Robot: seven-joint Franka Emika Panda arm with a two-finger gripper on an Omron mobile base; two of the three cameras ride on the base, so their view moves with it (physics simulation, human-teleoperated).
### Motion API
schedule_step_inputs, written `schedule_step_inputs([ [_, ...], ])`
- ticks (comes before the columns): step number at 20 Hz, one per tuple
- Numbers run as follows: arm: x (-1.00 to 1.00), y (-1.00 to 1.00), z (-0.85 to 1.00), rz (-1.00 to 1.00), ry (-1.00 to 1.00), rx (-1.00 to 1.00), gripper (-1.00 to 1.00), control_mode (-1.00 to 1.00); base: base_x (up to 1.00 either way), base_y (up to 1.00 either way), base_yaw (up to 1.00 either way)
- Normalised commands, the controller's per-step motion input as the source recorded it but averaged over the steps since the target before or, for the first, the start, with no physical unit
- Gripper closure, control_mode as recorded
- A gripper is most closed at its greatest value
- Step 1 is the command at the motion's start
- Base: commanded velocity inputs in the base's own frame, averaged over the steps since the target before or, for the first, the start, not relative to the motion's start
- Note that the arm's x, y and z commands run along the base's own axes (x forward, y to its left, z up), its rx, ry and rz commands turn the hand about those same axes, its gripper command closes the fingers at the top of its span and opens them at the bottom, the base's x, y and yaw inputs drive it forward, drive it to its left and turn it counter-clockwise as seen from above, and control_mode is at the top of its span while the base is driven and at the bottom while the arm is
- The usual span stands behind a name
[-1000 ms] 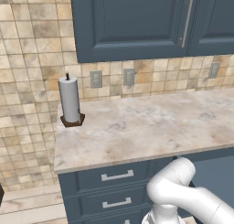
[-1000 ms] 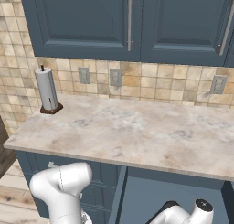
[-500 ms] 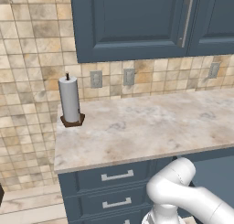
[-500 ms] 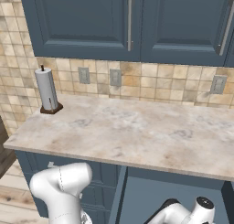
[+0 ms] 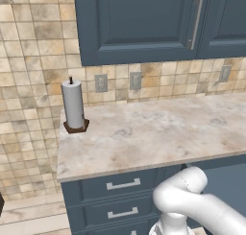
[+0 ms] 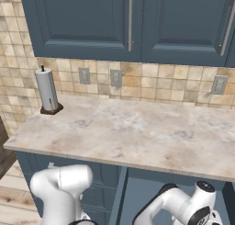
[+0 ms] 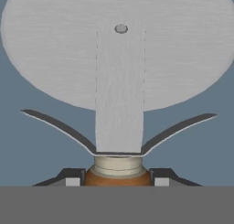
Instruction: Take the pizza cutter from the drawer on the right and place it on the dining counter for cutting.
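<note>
Gripper is clamping the pizza cutter by its brown handle: the two dark fingertips are sitting tight against either side of the handle's top end, jaws narrow, no gap visible between pads and wood. In the hand view the cutter is pointing straight away from the hand, with the pale collar just above the handle, then the curved grey guard spreading to both sides, then the flat stem and the big round blade with its centre rivet. A flat navy-blue surface is showing behind the blade; I cannot tell whether that is the drawer's inside or a cabinet face.

Arm pose: it is working low, below the edge of the marbled worktop. In the left base view the white elbow is bulging up in front of the drawer fronts under the worktop. In the right base view the forearm and wrist are reaching down under the worktop's front edge, right of the paper towel roll, which is standing upright at the worktop's far left by the tiled wall.
</note>
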Motion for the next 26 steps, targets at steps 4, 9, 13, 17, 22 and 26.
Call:
schedule_step_inputs([
  [4,0.12,0.46,0.88,0.00,0.01,0.00,1.00,-1.00,0.00,0.00,0.00],
  [9,0.00,0.29,1.00,0.00,0.00,0.00,1.00,-1.00,0.00,0.00,0.00],
  [13,0.00,0.29,0.89,0.00,0.00,0.00,1.00,-1.00,0.00,0.00,0.00],
  [17,0.00,0.30,0.67,0.00,0.00,0.03,1.00,-1.00,0.00,0.00,0.00],
  [22,0.01,0.39,0.60,0.00,0.00,0.05,1.00,-1.00,0.00,0.00,0.00],
  [26,0.05,0.46,0.67,0.00,-0.02,0.05,1.00,-1.00,0.00,0.00,0.00],
])
